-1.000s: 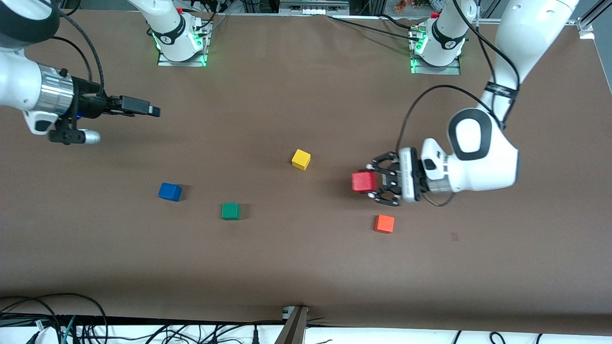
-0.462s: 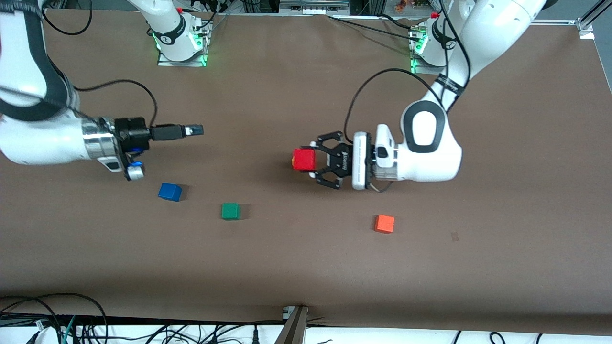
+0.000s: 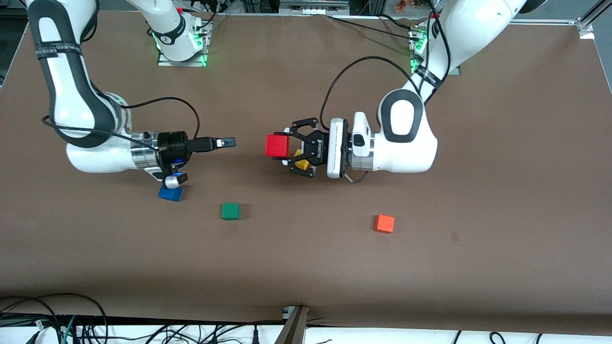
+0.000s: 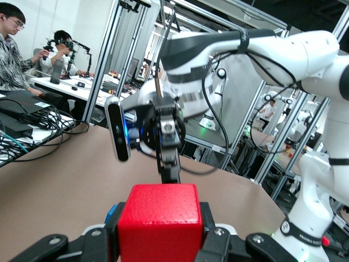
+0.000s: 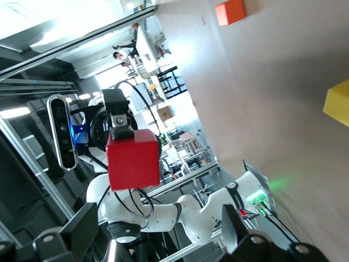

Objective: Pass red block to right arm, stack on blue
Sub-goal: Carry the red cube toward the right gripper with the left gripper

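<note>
**While the red block hangs in the air, both grippers face each other**

As you read the table (image 3: 306,267) like a clock, with 12 at the robots' bases and 6 at the front camera, your left gripper (image 3: 286,146) is over the middle of the dial. Its fingers are clamped on two opposite faces of the red block (image 3: 276,145), which is held off the table and level. You can see the yellow cube (image 3: 301,164) on the table through the black linkage, directly under that gripper.

Your right gripper (image 3: 228,142) points at the red block from the 9 o'clock side, at about the same height, and is near the block without touching it. In the right wrist view you see its fingers (image 5: 83,229) spread wide apart with nothing between them, and the red block (image 5: 133,158) sits ahead of the gap. In the left wrist view you see the red block (image 4: 161,221) filling the foreground, with the right arm's gripper facing it head-on.

You will find the blue cube (image 3: 169,193) on the table toward 9 o'clock, partly covered by the right arm's wrist, which is over it. Look toward 8 o'clock for the green cube (image 3: 230,210), which is nearer the front camera than the blue cube. An orange-red cube (image 3: 384,223) lies alone toward 4 o'clock, well apart from the others.
</note>
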Robot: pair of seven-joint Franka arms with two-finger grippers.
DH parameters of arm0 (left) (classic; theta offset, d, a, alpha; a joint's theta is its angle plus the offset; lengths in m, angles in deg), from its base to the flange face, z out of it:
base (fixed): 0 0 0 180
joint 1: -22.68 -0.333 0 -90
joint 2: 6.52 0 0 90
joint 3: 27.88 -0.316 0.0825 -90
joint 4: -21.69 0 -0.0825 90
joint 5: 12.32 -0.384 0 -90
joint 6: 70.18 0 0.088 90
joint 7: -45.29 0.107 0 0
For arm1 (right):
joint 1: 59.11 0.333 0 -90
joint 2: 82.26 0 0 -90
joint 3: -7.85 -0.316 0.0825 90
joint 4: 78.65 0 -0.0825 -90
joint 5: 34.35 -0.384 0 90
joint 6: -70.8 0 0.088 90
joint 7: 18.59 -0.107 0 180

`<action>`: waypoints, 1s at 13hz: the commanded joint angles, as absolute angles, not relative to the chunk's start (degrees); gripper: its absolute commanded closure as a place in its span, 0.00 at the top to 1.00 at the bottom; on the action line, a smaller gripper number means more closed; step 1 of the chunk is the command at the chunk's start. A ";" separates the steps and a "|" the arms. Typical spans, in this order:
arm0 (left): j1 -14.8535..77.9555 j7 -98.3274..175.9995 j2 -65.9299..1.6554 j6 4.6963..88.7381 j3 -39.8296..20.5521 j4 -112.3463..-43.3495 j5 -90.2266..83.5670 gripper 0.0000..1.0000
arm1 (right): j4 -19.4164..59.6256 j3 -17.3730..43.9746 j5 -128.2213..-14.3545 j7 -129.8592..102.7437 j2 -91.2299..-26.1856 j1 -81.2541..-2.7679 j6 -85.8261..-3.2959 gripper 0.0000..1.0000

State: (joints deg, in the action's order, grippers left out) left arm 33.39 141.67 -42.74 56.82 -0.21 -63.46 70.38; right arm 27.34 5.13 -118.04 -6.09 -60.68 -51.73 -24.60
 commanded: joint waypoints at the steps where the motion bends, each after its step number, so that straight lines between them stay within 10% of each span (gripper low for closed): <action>1: 35.77 142.76 -44.40 59.80 -0.37 -60.75 72.67 0.00 | 29.45 5.21 -125.03 -4.44 -62.22 -48.32 -29.46 1.00; 7: 36.91 141.36 -45.63 62.36 -0.28 -59.35 72.84 0.00 | 29.45 5.21 -130.14 -4.71 -61.61 -44.62 -33.42 0.94; 10: 36.91 141.09 -45.63 62.27 -0.37 -58.82 72.76 0.00 | 29.19 5.30 -130.16 -4.44 -61.52 -44.61 -33.18 0.26; 13: 36.83 140.74 -45.54 62.27 -0.28 -58.82 72.84 0.00 | 28.84 5.39 -129.19 -4.70 -61.52 -44.78 -33.09 0.01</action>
State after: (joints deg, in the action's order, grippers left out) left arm 36.12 140.54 -44.75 61.62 -0.22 -60.80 71.30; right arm 27.88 5.11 -128.14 -5.04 -60.76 -44.99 -32.61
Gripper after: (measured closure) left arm 0.445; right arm 0.432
